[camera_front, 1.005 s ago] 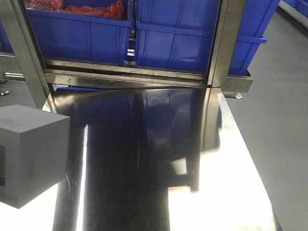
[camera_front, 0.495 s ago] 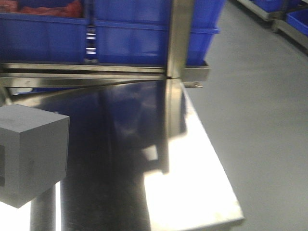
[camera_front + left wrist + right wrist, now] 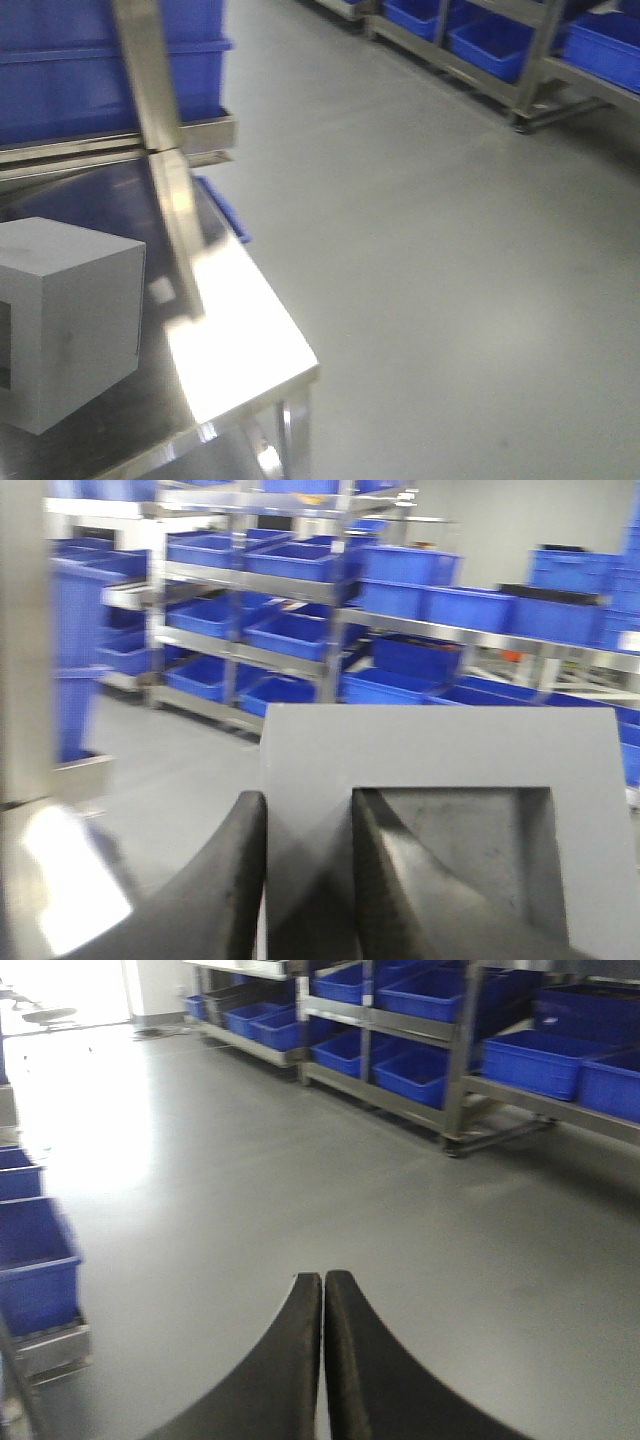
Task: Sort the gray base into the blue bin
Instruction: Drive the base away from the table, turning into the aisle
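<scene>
Gray base (image 3: 430,745) pinched by left gripper (image 3: 308,880) (right gripper (image 3: 322,1360) closed).

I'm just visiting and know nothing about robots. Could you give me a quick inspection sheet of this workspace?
Surface: steel table, shiny, strong glare.
Job's things: gray base, square recess showing; many blue bins, target one cannot be told.
Clutter: nothing seen.
Grippers: left gripper shut on a wall of the gray base's recess; right gripper shut, empty.
Cables: nothing seen.
Surroundings: gray floor; steel racks holding the bins.
</scene>
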